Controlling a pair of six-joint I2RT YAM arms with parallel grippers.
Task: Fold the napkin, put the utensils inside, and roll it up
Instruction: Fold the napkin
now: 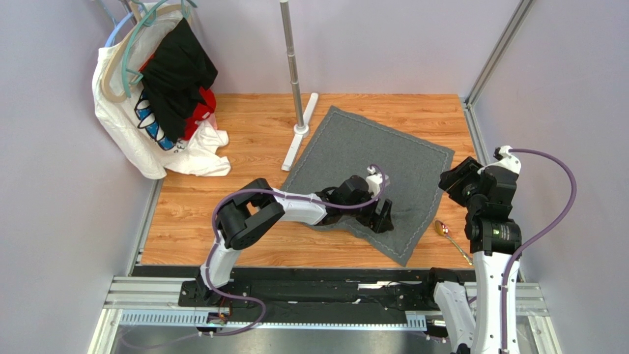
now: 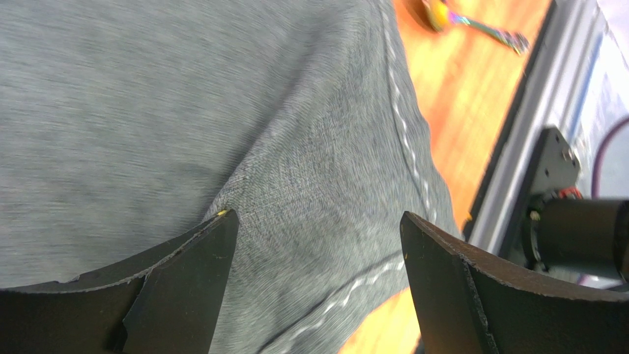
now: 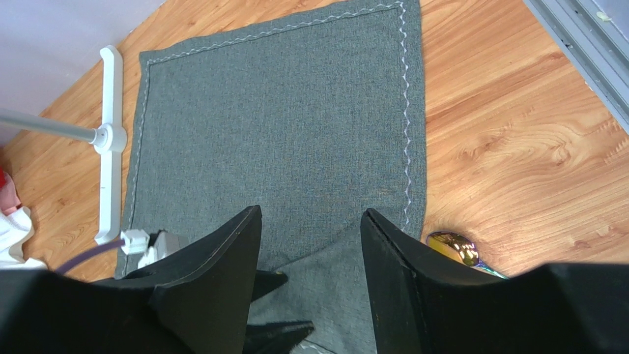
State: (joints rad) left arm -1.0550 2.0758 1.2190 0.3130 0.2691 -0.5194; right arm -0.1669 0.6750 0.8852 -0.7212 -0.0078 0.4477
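Observation:
The dark grey napkin [image 1: 354,151] lies spread at an angle on the wooden table, with a shallow crease near its near right corner. My left gripper [image 1: 384,215] hovers open just over that near part. In the left wrist view the cloth [image 2: 184,96] fills the space between the spread fingers [image 2: 317,228], and one fingertip [image 2: 221,221] touches a wrinkle. My right gripper [image 1: 452,183] stands open above the napkin's right edge [image 3: 310,212], holding nothing. Of the utensils, only an iridescent spoon [image 1: 442,228] shows, on bare wood right of the napkin [image 3: 452,245] [image 2: 437,12].
A white stand's base [image 1: 299,136] lies along the napkin's far left edge, its pole [image 1: 291,55] rising behind. White, black and red clothes [image 1: 162,96] hang at the back left. Metal rails [image 1: 472,125] border the table on the right.

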